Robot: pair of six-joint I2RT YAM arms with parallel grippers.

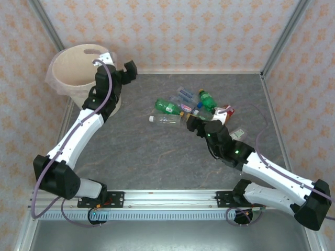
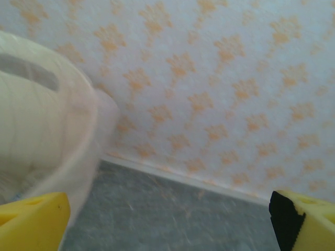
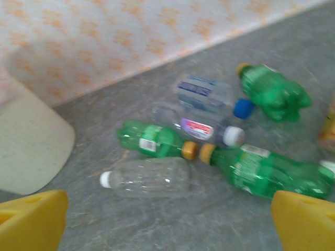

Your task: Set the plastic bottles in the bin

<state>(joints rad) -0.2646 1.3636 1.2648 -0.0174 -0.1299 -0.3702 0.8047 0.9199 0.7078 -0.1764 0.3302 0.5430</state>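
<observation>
The left claw (image 1: 119, 63) by the round cream plastic bucket (image 1: 63, 60) and the right claw (image 3: 167, 219) facing the green and clear plastic bottles (image 3: 149, 178) both gape empty; a glancing pinch could roll one away.

Green and clear plastic bottles (image 3: 157, 140) lying on their sides, clustered on the grey surface (image 1: 146, 151), round cream bin (image 1: 78, 65) upright in the far left corner, well apart
</observation>
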